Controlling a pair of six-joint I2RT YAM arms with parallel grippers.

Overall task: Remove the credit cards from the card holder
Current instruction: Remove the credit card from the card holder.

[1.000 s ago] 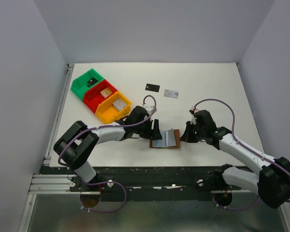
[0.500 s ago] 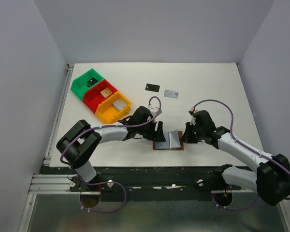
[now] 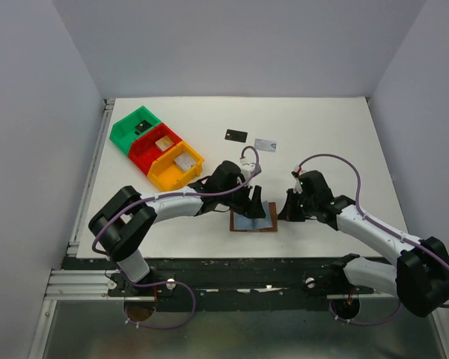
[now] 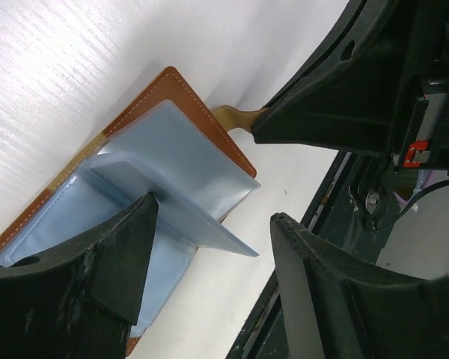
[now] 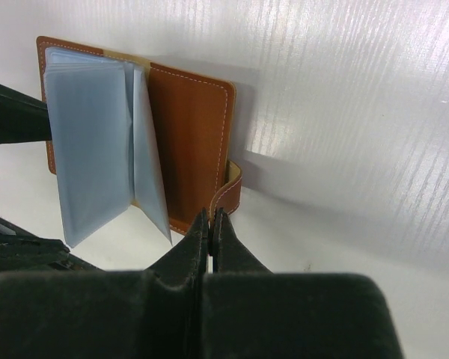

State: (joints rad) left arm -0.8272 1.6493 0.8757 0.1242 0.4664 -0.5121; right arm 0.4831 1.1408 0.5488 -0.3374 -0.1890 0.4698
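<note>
Three bins (image 3: 144, 155), green, red and yellow, sit far left of the left claw (image 3: 254, 203), holding small squares (image 3: 184, 160); two cards (image 3: 236, 135) lie beyond it. Left wrist: released fingers (image 4: 123, 254) straddle glossy grey-blue leaves (image 4: 172, 164) of the wallet (image 4: 172, 93). Right wrist: right claw (image 5: 210, 224) clenched on its stitched leather tab (image 5: 230, 191).

Seen from above, the left gripper (image 3: 248, 203) covers the far-left part of the card holder (image 3: 263, 223), and its own body hides its fingertips. The right gripper (image 3: 286, 211) has its tip in view, pointing left at the card holder's right edge. In the left wrist view the fingers (image 4: 120, 254) and the picture's bottom edge cut off one end of the card holder, and the closing tab (image 4: 236, 116) runs out of sight into the right gripper's tip. Whether any cards sit inside the grey-blue pockets (image 5: 90, 142) cannot be told. Near the far edge, the print on the black card (image 3: 236, 135) and the pale card (image 3: 265, 145) is too small to read, as are the pieces in the bins (image 3: 163, 179).
</note>
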